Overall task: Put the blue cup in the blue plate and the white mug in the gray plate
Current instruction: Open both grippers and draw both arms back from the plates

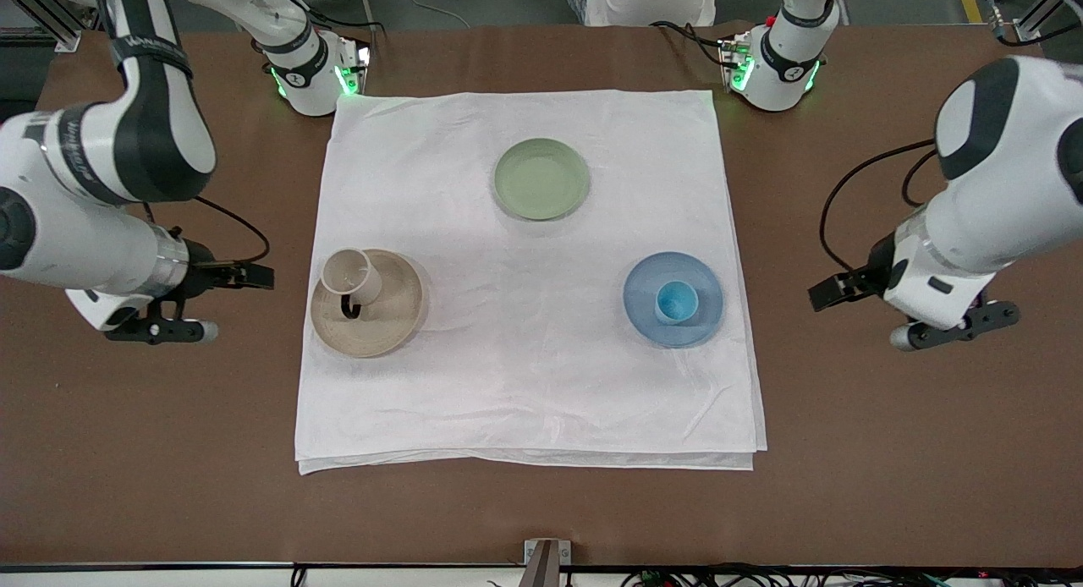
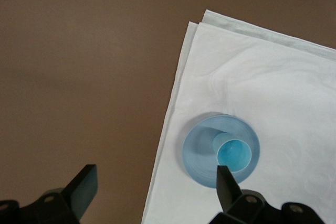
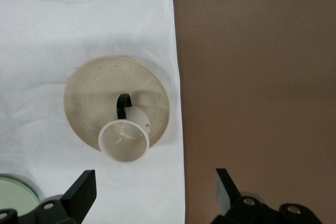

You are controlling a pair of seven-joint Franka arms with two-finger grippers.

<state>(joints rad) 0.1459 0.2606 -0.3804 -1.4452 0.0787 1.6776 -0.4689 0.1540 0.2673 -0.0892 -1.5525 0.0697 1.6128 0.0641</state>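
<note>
A brown table (image 1: 525, 502) fills the front view, with a white cloth (image 1: 525, 375) spread square across its middle. Three plates sit on the cloth. The pale green plate (image 1: 541, 178), in the upper middle of the frame, carries nothing. The gray plate (image 1: 381, 320), at mid-height toward the cloth's left edge, holds the white mug (image 1: 350, 276); the mug stands upright, off-centre toward the plate's upper-left rim, its dark loop handle pointing down the frame. The blue plate (image 1: 673, 299), at mid-height toward the cloth's right edge, holds the blue cup (image 1: 676, 302), upright near its middle.

Nothing lies between the plates. Both arms are moving, off the cloth, over bare table: the right hand (image 1: 161, 329) at the frame's left edge, the left hand (image 1: 952, 329) at its right edge. Each wrist view shows its own fingers spread wide and holding nothing. Lettering on the arm bands is too small to read.
</note>
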